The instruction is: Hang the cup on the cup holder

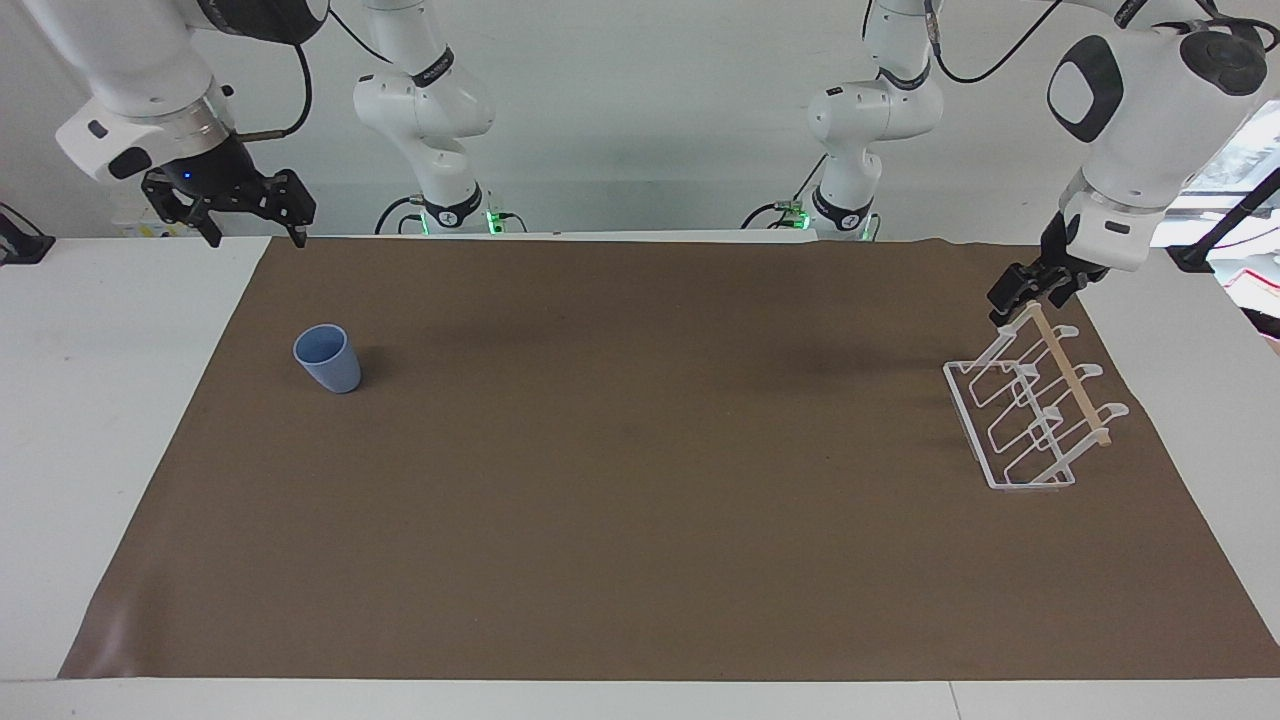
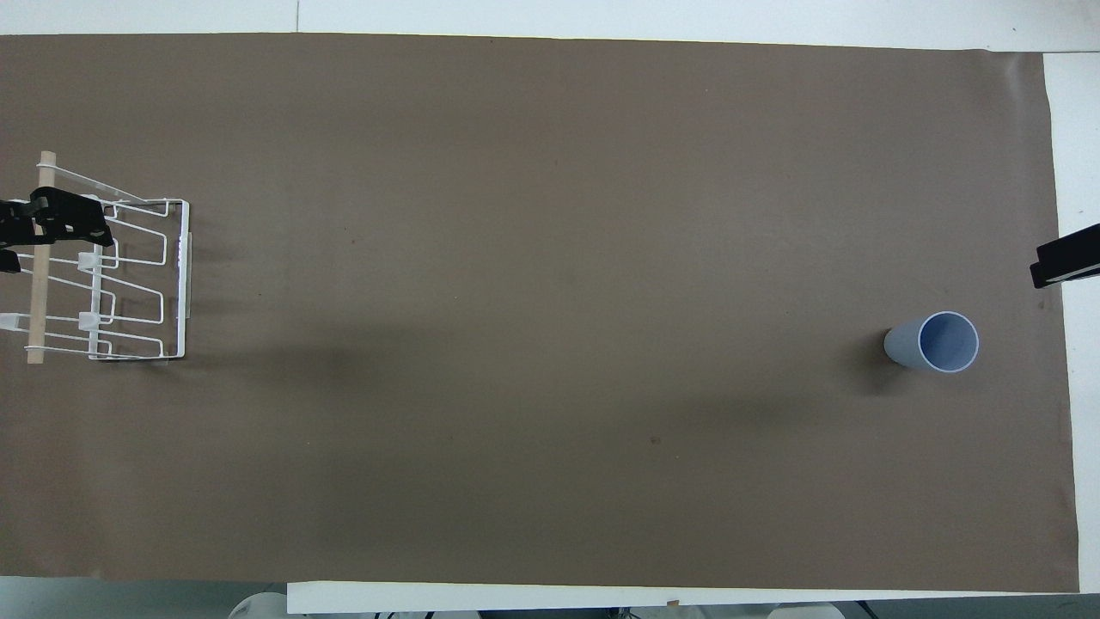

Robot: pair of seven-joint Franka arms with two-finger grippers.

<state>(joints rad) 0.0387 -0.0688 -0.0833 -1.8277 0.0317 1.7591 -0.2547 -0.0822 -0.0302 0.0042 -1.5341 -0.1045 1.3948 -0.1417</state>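
Note:
The light blue cup (image 1: 328, 358) (image 2: 937, 342) stands upright, mouth up, on the brown mat toward the right arm's end of the table. The white wire cup holder (image 1: 1025, 420) (image 2: 129, 275) sits at the left arm's end, with nothing on its prongs. My left gripper (image 1: 1032, 296) (image 2: 39, 236) hangs open over the middle of the holder's wooden rod; I cannot tell whether it touches it. My right gripper (image 1: 255, 225) hovers open and empty, raised by the middle of the mat's right-hand edge; the overhead view catches only one of its fingers (image 2: 1064, 263).
The brown mat (image 1: 640, 500) covers most of the white table (image 1: 110, 400). The two arm bases (image 1: 450, 210) stand along the table's edge nearest the robots. Only the cup and the holder lie on the mat.

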